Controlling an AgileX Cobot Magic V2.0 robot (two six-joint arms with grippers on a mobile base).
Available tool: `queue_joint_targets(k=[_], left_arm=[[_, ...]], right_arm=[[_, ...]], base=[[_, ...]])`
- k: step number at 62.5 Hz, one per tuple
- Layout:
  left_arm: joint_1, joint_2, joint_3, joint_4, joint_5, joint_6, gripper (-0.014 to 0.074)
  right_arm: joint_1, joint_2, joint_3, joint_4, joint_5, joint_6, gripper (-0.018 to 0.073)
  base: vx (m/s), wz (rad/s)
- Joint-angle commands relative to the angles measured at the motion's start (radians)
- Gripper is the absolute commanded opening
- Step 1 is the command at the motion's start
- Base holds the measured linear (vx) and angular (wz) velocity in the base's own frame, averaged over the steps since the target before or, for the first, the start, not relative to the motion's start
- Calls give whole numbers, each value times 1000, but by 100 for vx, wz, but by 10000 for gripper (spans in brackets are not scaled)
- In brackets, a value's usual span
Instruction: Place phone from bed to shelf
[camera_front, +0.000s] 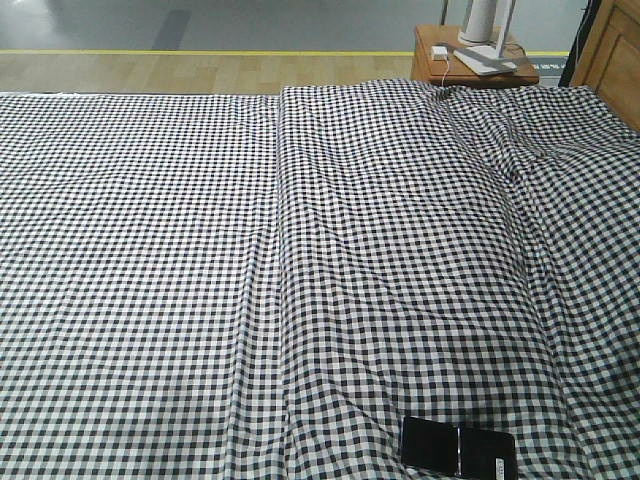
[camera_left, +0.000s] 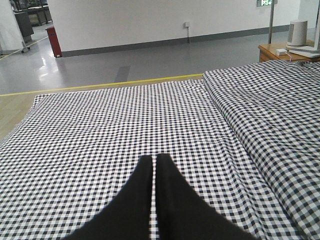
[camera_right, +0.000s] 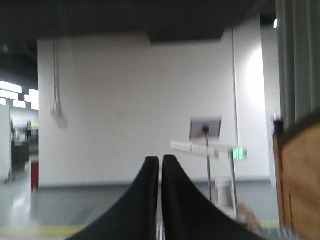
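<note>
Left claw (camera_left: 154, 159): fingers almost together with only a thin slit between them, nothing held. It hangs low over the bed (camera_front: 150, 250) and points across the cloth.
Right claw (camera_right: 160, 160): closed in the same way and also empty. It points high, at a white wall, and its view is blurred.
Phone (camera_front: 458, 452): lies flat on the bed at the near edge. Neither wrist view shows it. I judge it is on the right claw's side, below where that claw looks, and well apart from the left claw.
Shelf: in view beyond the bed, far ahead of the left claw and to its right.
Progress: I judge the pick is not begun.
Risk, grip: the phone is thin and glossy on soft cloth. Closing fingers may pinch the gingham with it, or push it away.
Risk, crease: a grip on one half only may let it fold at its middle and slip out.
Risk, approach: the right claw must first open and come down, and I have no wrist view of the phone to aim with.
Around: the wooden shelf (camera_front: 430, 65) stands far ahead of the left claw, to its right, beyond the bed. It carries a white charger (camera_front: 440, 51) and a white stand (camera_front: 480, 25). A wood panel (camera_right: 300, 180) is near the right claw's right.
In the way: only wrinkles, and a raised fold (camera_left: 220, 115) ahead-right of the left claw.
</note>
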Motion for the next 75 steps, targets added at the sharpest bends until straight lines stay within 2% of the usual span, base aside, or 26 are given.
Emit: queue_joint_targets(k=[1,16,30,39,47,57,69,75], left_arm=[[-4,-13,-21,-9,-72,-6,1],[-4,-13,-21,-9,-72,-6,1],[-4,-13,-21,-9,-72,-6,1],[-4,-13,-21,-9,-72,-6,1],[-4,-13,-21,-9,-72,-6,1],[-4,-13,-21,-9,-72,-6,1],[-4,-13,-21,-9,-72,-6,1],[-4,-13,-21,-9,-72,-6,1]], right_arm=[[-4,1,-136,-3,-86,-28,-5],[-4,155,-447,-3,85,-28,-5],[-4,423,-704,0,396,-9,-3],[-4,578,-793,1,555,-9,16],[-4,685,-807,23,634,-9,66],[-4,782,-807,47,727,-10,230],[-4,832,-807,52,769,-11,592],[-4,836,-807,52,761,-13,729]], base=[[0,0],[0,0],[0,0],[0,0],[0,0],[0,0],[0,0],[0,0]])
